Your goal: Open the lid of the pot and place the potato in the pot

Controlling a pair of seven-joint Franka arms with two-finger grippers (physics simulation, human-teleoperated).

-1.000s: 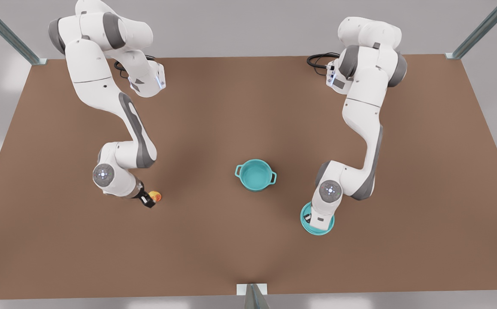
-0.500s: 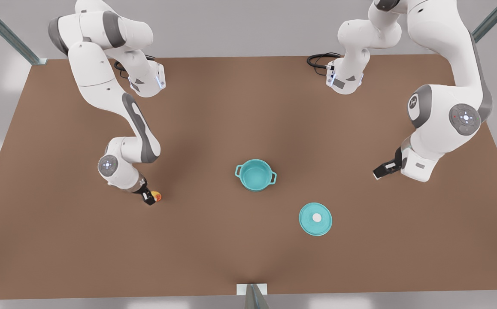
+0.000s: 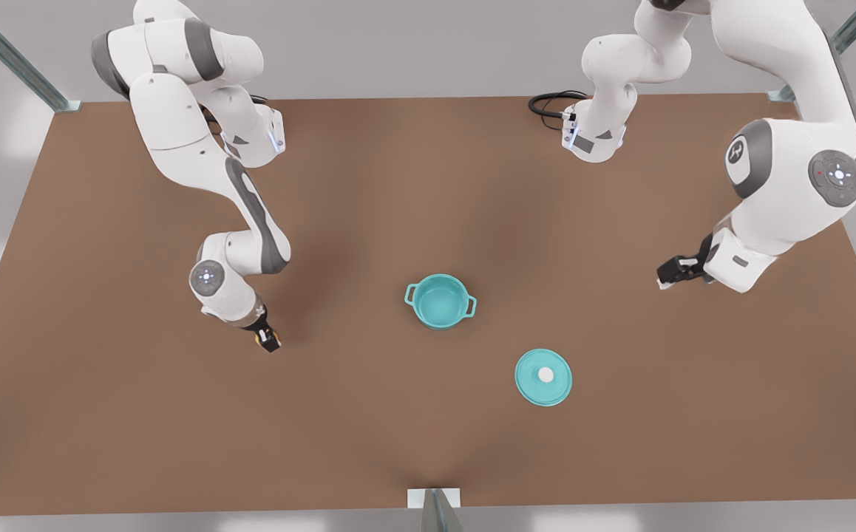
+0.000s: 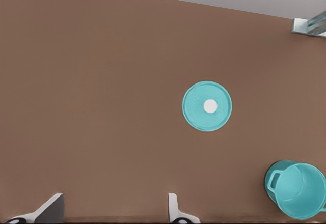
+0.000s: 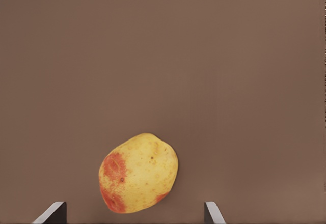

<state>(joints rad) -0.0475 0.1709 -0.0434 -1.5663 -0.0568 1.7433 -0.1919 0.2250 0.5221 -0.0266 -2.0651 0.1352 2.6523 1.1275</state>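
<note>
Right hand [image 3: 268, 340] shifted over potato [image 5: 138, 173], released | left hand [image 3: 670, 272] retreated, released | pot lid [image 3: 543, 377] off pot [image 3: 440, 301]

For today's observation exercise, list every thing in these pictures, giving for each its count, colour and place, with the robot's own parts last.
pot: one, teal, uncovered, near the table's middle.
pot lid: one, teal with a white knob, flat on the table, apart from the pot toward the front view's right.
potato: one, yellow with orange-red patches, on the table between the right gripper's open fingers.
table: one, brown.
cable: two, black, coiled at the table's far edge.
right gripper: one, black-fingered, low over the potato at the front view's left.
left gripper: one, open, raised at the front view's right.
</note>
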